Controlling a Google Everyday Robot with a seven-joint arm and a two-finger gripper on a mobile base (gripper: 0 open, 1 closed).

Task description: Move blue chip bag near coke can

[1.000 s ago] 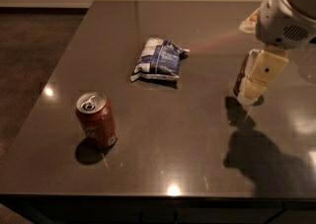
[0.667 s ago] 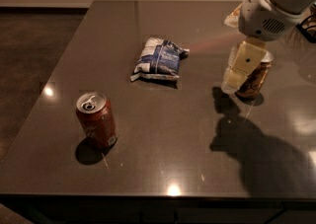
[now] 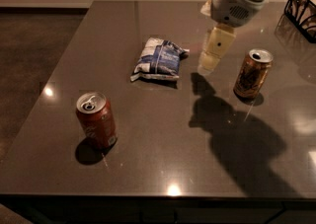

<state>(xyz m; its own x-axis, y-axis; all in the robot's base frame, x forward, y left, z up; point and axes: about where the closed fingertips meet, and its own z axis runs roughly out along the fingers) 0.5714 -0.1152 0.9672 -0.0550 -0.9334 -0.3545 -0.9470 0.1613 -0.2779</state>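
Observation:
The blue chip bag [image 3: 159, 59] lies flat on the dark table [image 3: 163, 134], blue and white, a little behind the middle. The coke can [image 3: 96, 119] stands upright at the front left, red-brown with a silver top. My gripper [image 3: 209, 59] hangs above the table just to the right of the bag, apart from it, with its cream fingers pointing down. It holds nothing that I can see. The bag and the coke can stand well apart.
An orange-gold can [image 3: 253, 72] stands upright to the right of my gripper. A dark wire basket [image 3: 302, 7] sits at the back right corner. The arm's shadow [image 3: 232, 134] falls across the right half of the table.
My gripper has moved left, away from the orange-gold can and towards the chip bag. The can it was covering now shows fully. The bag and coke can have not moved.

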